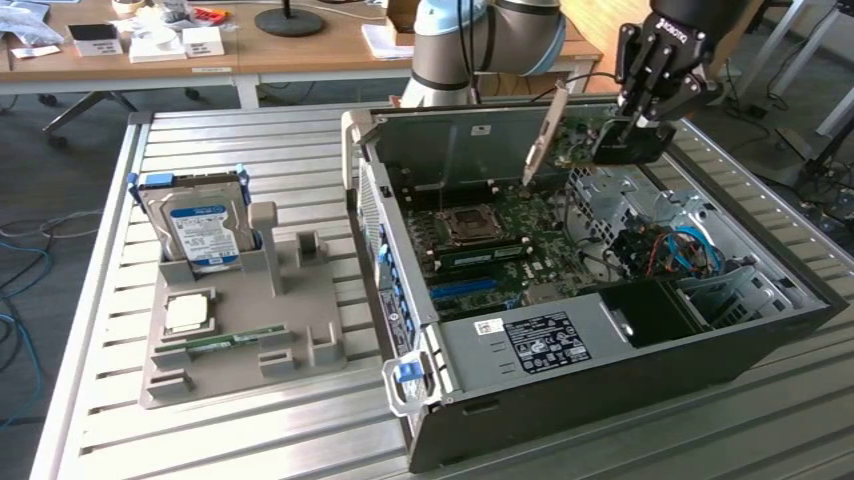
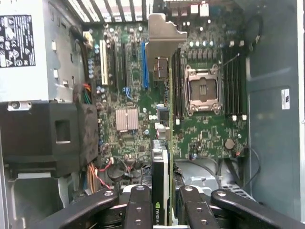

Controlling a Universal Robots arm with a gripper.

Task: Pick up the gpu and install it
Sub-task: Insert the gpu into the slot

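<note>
From my station I read the black two-fingered gripper [image 1: 630, 138] as clamped on the gpu [image 1: 577, 146], a thin green circuit card with a black cooler on one face and a silver metal bracket at one end. The jaws stand partway closed, one on each face of the card. The card hangs edge-down above the open black and grey computer case [image 1: 747, 330], over the end of the case nearest the arm's base. Its bracket slants down toward the green motherboard [image 1: 494, 240] but is clear of it. In the wrist view the gpu [image 2: 160, 162] runs edge-on away from the gripper [image 2: 162, 212], with the bracket over the board near the blue expansion slot [image 2: 144, 67]. I cannot tell how closely the card's edge lines up with that slot. I judge the pick-up done, since the card is off any support and carried inside the gripper. The install is not: the card is above the motherboard, not seated in a slot. Outside the case, on the exterior view's left, the grey plastic parts holder [image 1: 307, 345] keeps the silver hard drive with the blue-white label [image 1: 203, 230] upright.
</note>
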